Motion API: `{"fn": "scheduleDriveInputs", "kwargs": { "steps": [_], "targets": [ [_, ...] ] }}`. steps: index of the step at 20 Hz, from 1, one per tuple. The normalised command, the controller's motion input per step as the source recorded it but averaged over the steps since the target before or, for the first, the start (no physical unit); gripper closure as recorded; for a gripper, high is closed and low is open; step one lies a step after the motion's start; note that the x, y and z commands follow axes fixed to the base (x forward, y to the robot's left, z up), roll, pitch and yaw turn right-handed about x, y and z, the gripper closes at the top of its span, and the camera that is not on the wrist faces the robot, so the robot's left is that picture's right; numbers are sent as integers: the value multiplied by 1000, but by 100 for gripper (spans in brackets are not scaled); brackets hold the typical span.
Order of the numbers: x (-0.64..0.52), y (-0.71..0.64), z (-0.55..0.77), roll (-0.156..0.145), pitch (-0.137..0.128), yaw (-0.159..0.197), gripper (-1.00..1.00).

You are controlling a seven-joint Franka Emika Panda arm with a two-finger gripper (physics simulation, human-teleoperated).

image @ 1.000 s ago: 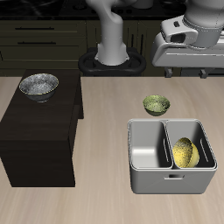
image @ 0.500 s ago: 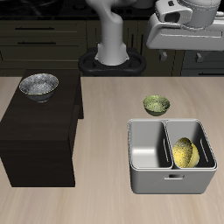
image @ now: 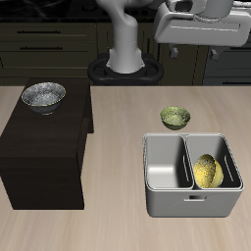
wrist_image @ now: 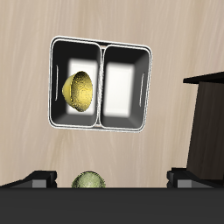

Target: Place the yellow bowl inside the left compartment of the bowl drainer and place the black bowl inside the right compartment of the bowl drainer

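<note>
My gripper [image: 201, 25] is high up at the top right of the outside picture, far above the table [image: 123, 118]. I can see its pale body, but the fingers do not show clearly, so I cannot tell if they are apart or pressed together. In the wrist picture I only see two dark bits of it along one edge, and nothing sits between them.

The bowl drainer [image: 191, 201] sits in the lower right of the outside picture, near the front edge of the table. It is a grey box with two deep wells and a wall in the middle. The yellow bowl [image: 206, 170] is inside one well, the one nearer the right edge of that picture. It leans on its side against the wall of the well, not flat. The other well has nothing in it. From the wrist camera I look straight down on the drainer [wrist_image: 101, 44], and the yellow bowl [wrist_image: 78, 90] shows up bright in one well.

The black bowl [image: 43, 95] is at the upper left of the outside picture. It stands upright on top of a dark cabinet [image: 39, 147], well apart from the drainer.

A small olive-green bowl [image: 175, 118] rests on the table just behind the drainer. The wrist camera sees it too [wrist_image: 87, 181].
</note>
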Motion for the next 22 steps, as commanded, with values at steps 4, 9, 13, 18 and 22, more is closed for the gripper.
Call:
{"fn": "scheduleDriveInputs", "kwargs": {
  "steps": [4, 9, 13, 18, 22],
  "targets": [
    [-150, -259, 86, -14, -15, -4, -100],
    [-166, -439, 52, -7, -36, 6, -100],
    [-129, -237, -51, 8, -26, 25, -100],
    [-232, -367, -21, 0, -54, 44, -100],
    [-198, -237, 13, 18, -28, 15, -100]
  ]
}}
